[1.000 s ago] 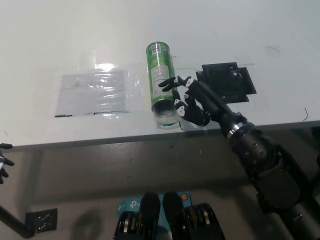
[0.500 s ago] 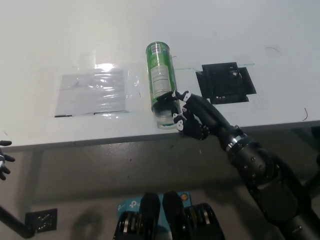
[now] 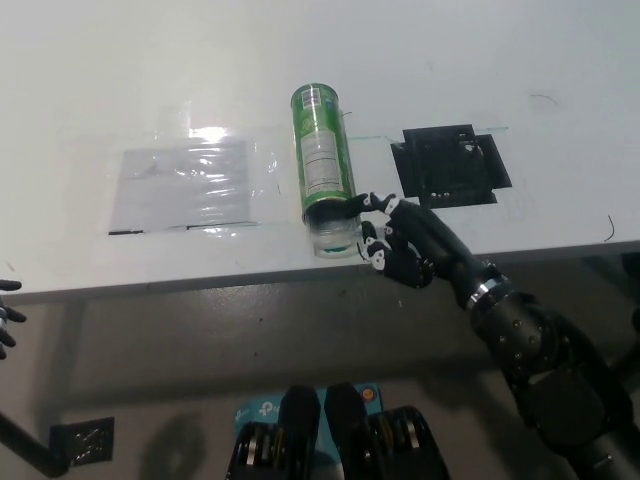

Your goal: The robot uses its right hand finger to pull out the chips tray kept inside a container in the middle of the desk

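In the head view, you see a green chips can [image 3: 325, 160] lying on its side in the middle of the white desk [image 3: 100, 80], its closed end pointing away from the robot and its mouth pointing at the near edge. You can make out a white label panel with dark print on the can's side, but the print is too small to read, and no brand name can be told. From the mouth a clear chips tray [image 3: 334, 236] sticks out a short way, ending close to the desk's near edge; you cannot tell what, if anything, lies in it. The black right hand [image 3: 400, 245] sits just beside the tray's right side at the desk edge, fingers loosely curled and apart, one fingertip [image 3: 358, 203] reaching up to the can's mouth where the tray comes out; you see it hooked there but gripping nothing around. To the can's left a clear plastic sheet [image 3: 185, 185] lies flat on the desk, catching glare. To the right a black square mat [image 3: 450, 165] lies flat, apart from the can. The black left hand [image 3: 8, 318] rests low at the far left edge, mostly cut off, so you cannot tell how its fingers stand.
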Controlling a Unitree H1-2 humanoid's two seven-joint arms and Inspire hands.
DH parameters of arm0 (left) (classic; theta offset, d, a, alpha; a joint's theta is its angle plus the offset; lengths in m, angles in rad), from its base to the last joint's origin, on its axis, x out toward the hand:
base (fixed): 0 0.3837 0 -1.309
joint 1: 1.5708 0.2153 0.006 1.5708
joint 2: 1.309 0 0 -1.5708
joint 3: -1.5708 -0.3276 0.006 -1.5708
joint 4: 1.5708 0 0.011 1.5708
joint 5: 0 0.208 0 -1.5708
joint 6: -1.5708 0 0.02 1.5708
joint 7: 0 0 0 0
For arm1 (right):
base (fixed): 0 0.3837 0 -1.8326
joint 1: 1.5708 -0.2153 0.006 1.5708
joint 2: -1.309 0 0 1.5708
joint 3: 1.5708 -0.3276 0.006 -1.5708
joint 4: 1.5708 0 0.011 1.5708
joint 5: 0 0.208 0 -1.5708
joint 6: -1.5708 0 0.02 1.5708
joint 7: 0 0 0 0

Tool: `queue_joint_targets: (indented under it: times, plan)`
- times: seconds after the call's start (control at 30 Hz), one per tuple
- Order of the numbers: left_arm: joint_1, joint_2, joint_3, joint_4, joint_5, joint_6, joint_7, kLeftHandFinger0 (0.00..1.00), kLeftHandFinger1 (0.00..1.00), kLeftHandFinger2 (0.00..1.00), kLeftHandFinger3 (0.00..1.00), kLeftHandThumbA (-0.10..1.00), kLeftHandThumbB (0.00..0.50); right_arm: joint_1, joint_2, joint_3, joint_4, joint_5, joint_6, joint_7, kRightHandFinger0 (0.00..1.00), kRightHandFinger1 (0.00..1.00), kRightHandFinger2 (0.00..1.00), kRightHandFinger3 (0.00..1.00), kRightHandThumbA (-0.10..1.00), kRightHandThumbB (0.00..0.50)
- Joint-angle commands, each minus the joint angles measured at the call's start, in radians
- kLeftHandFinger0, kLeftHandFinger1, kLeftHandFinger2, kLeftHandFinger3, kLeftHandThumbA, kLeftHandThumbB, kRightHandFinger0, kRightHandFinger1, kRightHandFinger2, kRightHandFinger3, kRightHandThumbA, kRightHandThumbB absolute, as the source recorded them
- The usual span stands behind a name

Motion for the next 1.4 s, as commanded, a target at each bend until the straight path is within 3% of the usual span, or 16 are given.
queue_joint_targets:
  times: [0.0,0.03,0.17,0.27,0.3,0.47,0.57,0.73,0.87,0.9,0.93,0.97,1.07,1.23,1.27,1.37]
  plan:
    - [-0.016,0.047,0.017,-0.044,-0.002,0.004,-0.010,0.30,0.32,0.41,0.59,0.28,0.000,-0.033,0.017,0.003,0.008,-0.027,-0.052,-0.020,0.00,0.01,0.77,0.78,-0.10,0.213]
    - [-0.018,0.047,0.018,-0.042,-0.005,0.003,-0.012,0.29,0.32,0.41,0.58,0.27,0.000,-0.032,0.019,0.002,0.017,-0.026,-0.055,-0.022,0.06,0.10,0.80,0.80,-0.10,0.204]
    - [-0.023,0.048,0.020,-0.037,-0.008,0.001,-0.016,0.30,0.32,0.40,0.58,0.24,0.000,-0.034,0.027,0.011,0.024,-0.055,-0.032,-0.019,0.08,0.12,0.84,0.84,-0.10,0.214]
    - [-0.024,0.049,0.019,-0.030,-0.012,-0.005,-0.021,0.30,0.32,0.40,0.58,0.23,0.000,-0.046,0.025,0.043,0.049,-0.098,-0.129,-0.054,0.12,0.18,0.82,0.84,-0.10,0.207]
    - [-0.028,0.047,0.017,-0.036,-0.011,-0.002,-0.020,0.31,0.32,0.40,0.58,0.23,0.000,-0.044,0.029,0.039,0.046,-0.081,-0.125,-0.040,0.20,0.28,0.85,0.84,-0.10,0.189]
    - [-0.035,0.051,0.015,-0.043,-0.006,0.010,-0.019,0.30,0.33,0.41,0.58,0.18,0.000,-0.052,0.018,0.072,0.026,-0.179,-0.081,-0.067,0.03,0.15,0.76,0.85,-0.10,0.194]
    - [-0.047,0.057,0.014,-0.047,0.000,0.026,-0.019,0.30,0.32,0.41,0.58,0.17,0.000,-0.052,-0.011,0.092,0.046,-0.218,-0.101,-0.075,0.08,0.21,0.78,0.87,-0.10,0.186]
    - [-0.053,0.063,0.019,-0.051,-0.003,0.032,-0.021,0.29,0.30,0.38,0.55,0.12,0.000,-0.006,-0.060,0.111,-0.037,-0.272,-0.082,-0.069,0.03,0.16,0.81,0.86,-0.10,0.208]
    - [-0.054,0.065,0.017,-0.047,0.001,0.028,-0.020,0.29,0.31,0.38,0.56,0.11,0.000,0.034,-0.085,0.118,-0.114,-0.296,-0.041,-0.043,0.13,0.30,0.81,0.88,-0.10,0.202]
    - [-0.057,0.072,0.017,-0.047,0.007,0.025,-0.019,0.29,0.31,0.38,0.57,0.11,0.000,0.048,-0.092,0.120,-0.130,-0.314,-0.049,-0.061,0.03,0.20,0.80,0.86,-0.10,0.216]
    - [-0.057,0.072,0.018,-0.047,0.007,0.025,-0.019,0.29,0.31,0.38,0.57,0.11,0.000,0.048,-0.092,0.119,-0.131,-0.315,-0.049,-0.061,0.03,0.20,0.80,0.86,-0.10,0.217]
    - [-0.059,0.071,0.020,-0.045,0.003,0.028,-0.019,0.29,0.31,0.40,0.57,0.11,0.000,0.077,-0.099,0.112,-0.170,-0.313,-0.031,-0.046,0.00,0.08,0.82,0.87,-0.10,0.218]
    - [-0.059,0.069,0.022,-0.051,-0.001,0.038,-0.018,0.28,0.30,0.38,0.57,0.12,0.000,0.109,-0.101,0.100,-0.222,-0.306,0.006,-0.017,0.00,0.02,0.85,0.88,-0.10,0.208]
    - [-0.060,0.076,0.023,-0.046,0.002,0.029,-0.023,0.28,0.31,0.38,0.56,0.14,0.000,0.155,-0.087,0.075,-0.255,-0.264,0.023,-0.003,0.00,0.01,0.81,0.87,-0.10,0.197]
    - [-0.063,0.075,0.022,-0.050,0.004,0.041,-0.020,0.28,0.30,0.38,0.56,0.15,0.000,0.168,-0.085,0.077,-0.259,-0.273,0.021,-0.007,0.00,0.00,0.69,0.86,-0.10,0.185]
    - [-0.063,0.070,0.021,-0.049,-0.003,0.037,-0.024,0.27,0.30,0.39,0.56,0.15,0.000,0.193,-0.071,0.077,-0.257,-0.257,0.009,-0.011,0.00,0.00,0.78,0.86,-0.10,0.188]
